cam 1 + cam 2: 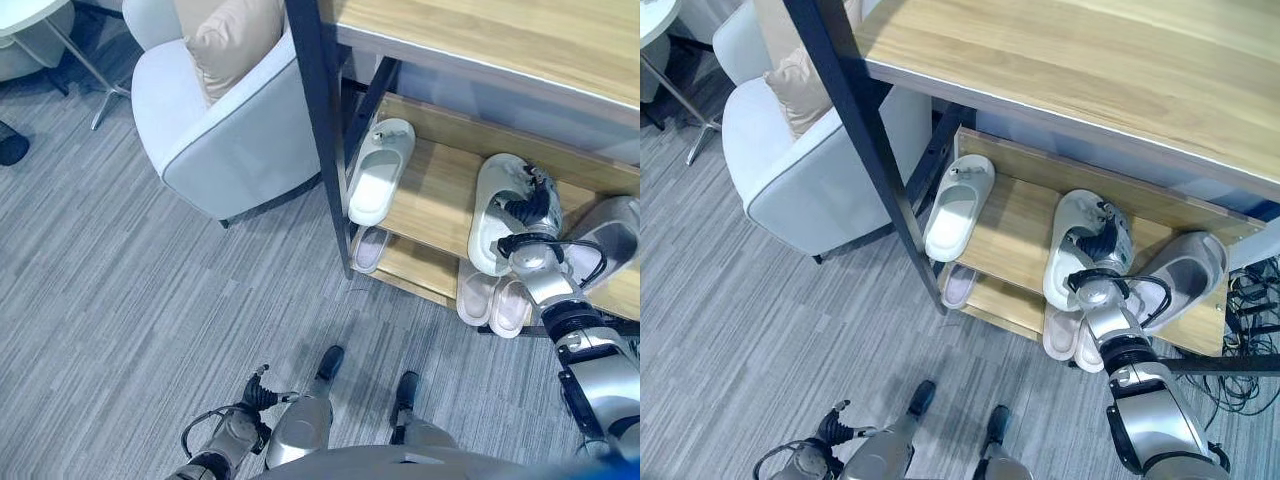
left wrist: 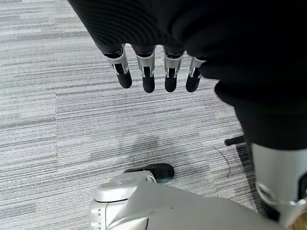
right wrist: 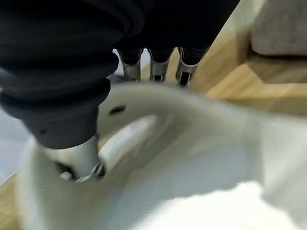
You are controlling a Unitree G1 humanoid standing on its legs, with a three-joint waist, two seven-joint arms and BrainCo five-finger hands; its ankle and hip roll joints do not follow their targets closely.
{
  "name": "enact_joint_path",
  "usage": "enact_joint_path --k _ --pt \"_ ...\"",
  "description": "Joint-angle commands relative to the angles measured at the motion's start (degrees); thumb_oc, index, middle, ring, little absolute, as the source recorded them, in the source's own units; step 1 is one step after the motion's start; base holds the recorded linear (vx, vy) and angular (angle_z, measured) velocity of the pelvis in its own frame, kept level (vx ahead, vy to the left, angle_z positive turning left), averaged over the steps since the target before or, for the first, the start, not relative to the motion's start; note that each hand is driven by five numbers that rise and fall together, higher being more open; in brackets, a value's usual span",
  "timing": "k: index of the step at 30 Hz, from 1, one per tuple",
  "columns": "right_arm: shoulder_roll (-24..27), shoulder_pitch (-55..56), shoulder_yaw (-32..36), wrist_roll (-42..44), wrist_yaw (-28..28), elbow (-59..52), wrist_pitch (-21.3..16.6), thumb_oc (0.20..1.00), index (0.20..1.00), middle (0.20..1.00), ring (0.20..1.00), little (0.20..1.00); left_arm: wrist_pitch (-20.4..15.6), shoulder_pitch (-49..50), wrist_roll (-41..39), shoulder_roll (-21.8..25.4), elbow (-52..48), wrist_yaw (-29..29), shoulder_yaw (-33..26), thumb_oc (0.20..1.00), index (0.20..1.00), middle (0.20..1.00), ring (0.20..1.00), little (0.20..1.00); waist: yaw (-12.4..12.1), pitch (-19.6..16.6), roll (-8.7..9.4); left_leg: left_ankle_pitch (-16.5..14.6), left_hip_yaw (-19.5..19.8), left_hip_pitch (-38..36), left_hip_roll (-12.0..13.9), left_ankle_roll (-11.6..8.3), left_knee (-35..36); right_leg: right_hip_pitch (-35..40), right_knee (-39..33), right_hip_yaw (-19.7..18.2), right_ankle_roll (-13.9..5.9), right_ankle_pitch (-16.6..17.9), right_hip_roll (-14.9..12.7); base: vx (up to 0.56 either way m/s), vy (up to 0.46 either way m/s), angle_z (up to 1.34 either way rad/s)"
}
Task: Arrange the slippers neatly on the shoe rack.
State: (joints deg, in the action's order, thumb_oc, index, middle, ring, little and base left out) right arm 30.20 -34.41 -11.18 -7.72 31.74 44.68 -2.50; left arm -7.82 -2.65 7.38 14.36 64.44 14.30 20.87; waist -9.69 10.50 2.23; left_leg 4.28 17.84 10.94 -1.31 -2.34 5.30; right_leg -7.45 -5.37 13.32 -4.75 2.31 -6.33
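- My right hand (image 1: 1098, 245) is up on the middle shelf of the light wooden shoe rack with the dark metal frame (image 1: 1010, 215), closing round the strap of a cream-white rubber slipper (image 1: 1065, 255). In my right wrist view the fingers (image 3: 152, 67) go over the far side of the strap and the thumb pokes in under it, so it's closing on that slipper.
- That slipper sits on the shelf board, toe pointing in towards the back, heel out near the front edge.
- Just to its right there's a grey slipper (image 1: 1185, 270) lying at an angle on the same shelf, close beside my wrist.
- Over at the left end of that shelf, a second cream-white slipper (image 1: 380, 170) sits with its heel near the front edge, right next to the frame post.
- Down on the lowest shelf: one pale pinkish slipper (image 1: 368, 248) on the left, and a pair of pale pink slippers (image 1: 492, 298) side by side under my right arm.
- My left hand (image 2: 148, 72) hangs low over the grey striped carpet floor (image 1: 140, 300), fingers straight and relaxed, holding nothing.
- Left of the rack there's a white armchair (image 1: 215, 130) with a beige cushion (image 1: 235, 40) on it.
- Can't make out any brand or writing on the slippers, fwiw.
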Motion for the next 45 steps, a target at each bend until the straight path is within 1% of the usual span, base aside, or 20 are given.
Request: enact_joint_path --k 1,5,9,12,14,15,18,19,20,21,23,27,32,35,36,37,40,45 --pt "3.42 -0.21 0.05 -1.39 0.89 -1.24 -0.59 0.200 0.200 0.200 0.200 0.200 -0.45 -1.76 -0.68 -3.42 3.87 1.49 3.82 1.000 1.000 1.000 1.000 1.000 -0.56 -1.36 0.56 -2.60 -1.91 -0.58 -2.63 -0.17 -0.30 3.93 0.37 2.22 -3.53 -2.51 -1.40 0.00 0.000 0.00" --pt "2.85 1.26 0.13 -2.56 0.88 -3.48 -0.38 0.200 0.200 0.200 0.200 0.200 -0.15 -2.05 -0.66 -3.66 4.31 1.47 3.25 1.000 1.000 1.000 1.000 1.000 -0.32 -1.18 0.85 -2.69 -1.77 -0.70 -2.64 -0.10 -0.30 3.98 0.37 2.25 -3.61 -2.39 -1.48 0.00 0.008 0.02" --pt "1.61 3.57 0.74 -5.95 1.77 -10.39 -0.59 0.200 0.200 0.200 0.200 0.200 0.17 -2.44 0.27 -3.83 4.87 1.47 2.58 1.000 1.000 1.000 1.000 1.000 -0.06 -0.97 1.09 -2.84 -1.79 -0.64 -2.64 0.06 -0.30 3.76 0.37 2.12 -3.70 -2.29 -1.56 -0.01 0.009 0.00" --pt "-3.21 5.85 2.52 -6.90 3.37 -17.61 -0.50 0.200 0.200 0.200 0.200 0.200 0.59 -3.20 -0.17 -4.08 4.97 1.84 1.66 1.000 1.000 1.000 1.000 1.000 -0.02 -0.83 1.54 -2.89 -1.77 -0.43 -2.58 0.31 -0.30 3.54 0.37 1.89 -3.69 -2.20 -1.56 -0.01 0.038 0.01" --pt "-4.17 6.64 2.30 -8.34 3.21 -19.40 -0.18 0.200 0.200 0.200 0.200 0.200 0.74 -3.38 -0.09 -4.06 4.88 1.69 1.56 1.000 1.000 1.000 1.000 1.000 -0.08 -0.82 1.84 -2.94 -1.68 -0.31 -2.57 0.36 -0.30 3.45 0.37 1.92 -3.69 -2.21 -1.49 0.00 0.000 0.00" --pt "-4.71 6.43 1.65 -10.10 3.36 -19.10 0.41 0.200 0.200 0.200 0.200 0.200 0.73 -3.73 0.03 -4.04 4.76 1.48 1.67 1.000 1.000 1.000 1.000 1.000 -0.33 -0.83 2.13 -2.97 -1.62 -0.18 -2.55 0.36 -0.30 3.36 0.37 2.02 -3.72 -2.23 -1.47 0.00 0.006 0.06" --pt "-5.26 4.54 1.64 -10.31 4.40 -16.84 1.44 0.200 0.200 0.200 0.200 0.200 0.47 -4.25 -0.28 -3.70 3.69 1.72 2.28 1.000 1.000 1.000 1.000 1.000 -1.14 -0.70 2.44 -2.85 -1.00 0.47 -2.69 0.39 -0.30 2.86 0.37 2.40 -3.75 -2.15 -1.46 -0.02 0.008 0.09" --pt "-5.07 2.27 1.74 -9.66 5.27 -14.75 2.01 0.200 0.200 0.200 0.200 0.200 0.26 -4.50 -0.40 -3.43 3.32 1.98 2.76 1.000 1.000 1.000 1.000 1.000 -1.60 -0.49 2.58 -2.71 -0.69 0.85 -2.91 0.38 -0.30 2.64 0.37 2.74 -3.75 -2.10 -1.51 -0.02 0.007 0.18" --pt "-5.07 2.10 1.69 -9.62 5.31 -14.58 1.96 0.200 0.200 0.200 0.200 0.200 0.26 -4.57 -0.40 -3.42 3.32 1.98 2.72 1.000 1.000 1.000 1.000 1.000 -1.55 -0.45 2.58 -2.69 -0.67 0.89 -2.92 0.38 -0.30 2.62 0.37 2.76 -3.76 -2.10 -1.52 -0.03 0.015 0.17" --pt "-4.07 -1.03 1.56 -10.05 6.86 -12.06 3.12 0.200 0.200 0.200 0.200 0.200 -0.19 -4.81 -1.20 -3.21 2.67 2.29 3.06 1.000 1.000 1.000 1.000 1.000 -2.20 -0.04 2.77 -2.51 -0.48 1.47 -3.06 0.31 -0.30 2.28 0.37 3.07 -3.78 -1.93 -1.64 -0.02 0.010 0.13" --pt "-3.41 -2.43 1.84 -10.39 7.71 -10.87 3.87 0.200 0.200 0.200 0.200 0.200 -0.45 -4.80 -1.80 -3.18 2.30 2.47 3.10 1.000 1.000 1.000 1.000 1.000 -2.42 0.14 2.81 -2.47 -0.27 1.74 -3.17 0.30 -0.30 2.22 0.37 3.19 -3.79 -1.84 -1.75 -0.01 0.013 0.05" --pt "-2.86 -4.23 2.14 -9.48 8.52 -9.00 4.36 0.200 0.200 0.200 0.200 0.200 -0.63 -4.88 -1.97 -3.26 2.21 2.63 3.52 1.000 1.000 1.000 1.000 1.000 -2.75 0.36 2.73 -2.40 0.18 2.04 -3.40 0.32 -0.30 1.96 0.37 3.41 -3.84 -1.76 -1.89 0.00 0.014 0.09" --pt "-0.76 -7.46 1.30 -8.80 8.91 -5.31 5.11 0.200 0.200 0.200 0.200 0.200 -0.94 -5.25 -2.45 -3.30 2.25 2.82 4.35 1.000 1.000 1.000 1.000 1.000 -3.23 0.53 2.76 -2.16 0.54 2.79 -3.53 0.16 -0.30 1.29 0.37 3.85 -3.93 -1.71 -2.06 0.00 0.013 0.07" --pt "-0.87 -8.08 1.22 -7.91 8.94 -3.75 5.29 0.206 0.206 0.206 0.206 0.206 -1.19 -5.61 -3.64 -3.20 1.25 2.76 4.55 1.000 1.000 1.000 1.000 1.000 -3.35 0.64 2.78 -2.10 0.64 3.09 -3.70 0.13 -0.30 1.26 0.37 4.04 -3.89 -1.78 -2.06 0.00 0.000 0.00" --pt "-0.88 -8.11 1.21 -7.89 8.95 -3.71 5.27 0.755 0.755 0.755 0.755 0.755 -1.19 -5.62 -3.66 -3.19 1.24 2.75 4.54 1.000 1.000 1.000 1.000 1.000 -3.34 0.64 2.78 -2.09 0.66 3.11 -3.70 0.13 -0.30 1.25 0.37 4.06 -3.89 -1.78 -2.06 0.00 0.000 0.00" --pt "-1.66 -8.15 1.52 -6.43 9.18 -3.67 4.76 1.000 1.000 1.000 1.000 1.000 -1.15 -5.61 -3.99 -3.28 1.02 2.84 4.73 1.000 1.000 1.000 1.000 1.000 -3.36 0.63 2.74 -2.13 0.68 3.05 -3.71 0.12 -0.30 1.24 0.37 4.03 -3.86 -1.77 -2.11 0.00 0.000 0.00" --pt "-2.99 -8.23 2.53 -2.66 9.32 -4.03 3.71 1.000 1.000 1.000 1.000 1.000 -0.66 -5.88 -4.31 -3.47 1.58 3.12 4.69 1.000 1.000 1.000 1.000 1.000 -3.64 0.62 2.70 -2.11 0.79 3.08 -3.66 0.15 -0.30 1.14 0.37 4.09 -3.90 -1.76 -2.13 0.00 0.000 0.00" --pt "-4.14 -7.35 2.76 -1.92 9.19 -5.08 3.61 1.000 1.000 1.000 1.000 1.000 -0.28 -5.71 -4.67 -4.23 2.62 3.24 4.31 1.000 1.000 1.000 1.000 1.000 -3.70 0.46 2.77 -2.24 0.97 3.00 -3.64 0.17 -0.30 1.26 0.37 4.29 -3.81 -1.90 -2.05 0.00 0.000 0.00"
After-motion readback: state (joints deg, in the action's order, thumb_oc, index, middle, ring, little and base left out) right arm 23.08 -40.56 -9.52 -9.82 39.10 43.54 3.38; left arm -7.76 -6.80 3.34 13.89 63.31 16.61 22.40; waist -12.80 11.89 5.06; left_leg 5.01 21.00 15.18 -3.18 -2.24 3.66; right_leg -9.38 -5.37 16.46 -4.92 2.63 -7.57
